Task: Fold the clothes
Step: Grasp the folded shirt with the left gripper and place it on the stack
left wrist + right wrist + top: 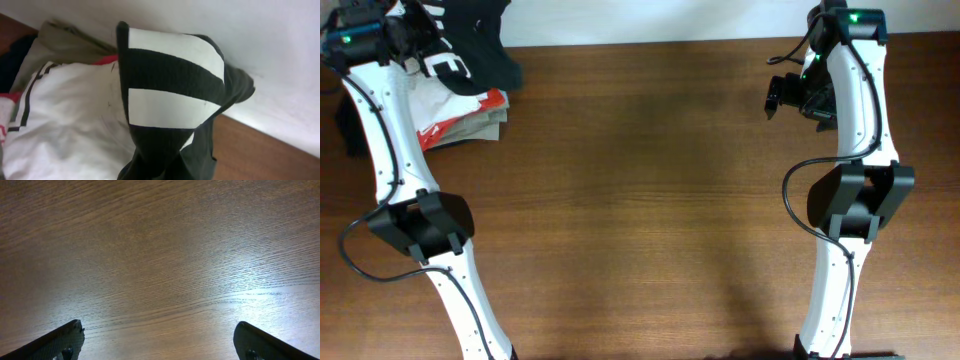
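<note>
A pile of clothes (460, 110) lies at the table's far left corner, white and red pieces under a black garment with white stripes (480, 40). My left gripper (425, 45) is over the pile and shut on the black striped garment (170, 90), which hangs up from the white cloth (70, 135); its fingers are hidden by the fabric. My right gripper (782, 97) hovers open and empty over bare wood at the far right; both fingertips show in the right wrist view (160, 340).
The brown wooden table (650, 200) spreads between the arms. A white wall (280, 60) runs behind the pile at the table's far edge. Dark cloth (345, 130) lies at the left edge.
</note>
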